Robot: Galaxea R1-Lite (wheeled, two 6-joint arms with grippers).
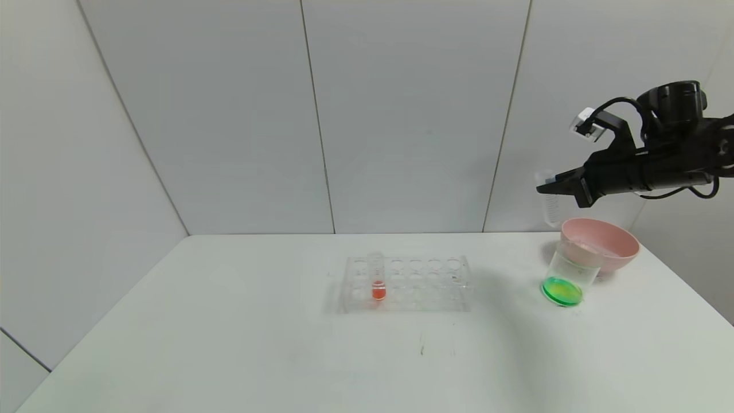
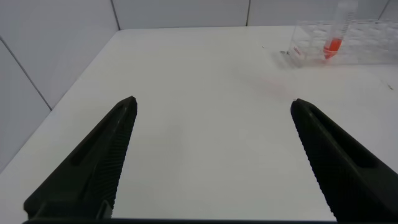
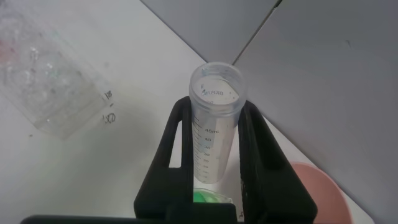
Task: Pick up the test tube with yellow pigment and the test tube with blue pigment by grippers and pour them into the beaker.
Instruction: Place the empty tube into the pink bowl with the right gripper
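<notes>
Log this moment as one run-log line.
right gripper: shut on empty test tube, above beaker | beaker: green liquid | left gripper: open, idle

Count, taken from the tube rack outward:

- Tube rack: one, clear, many-holed.
- Test tubes: two. One with red-orange liquid stands in the rack toward its left end; one empty clear tube hangs high up, well to the rack's right.
- Beaker: one, right of the rack, green liquid at its bottom.
- Pink bowl: one, just behind the beaker.
- Grippers: two, the right gripper at the empty tube, the left gripper seen only from its wrist.
</notes>
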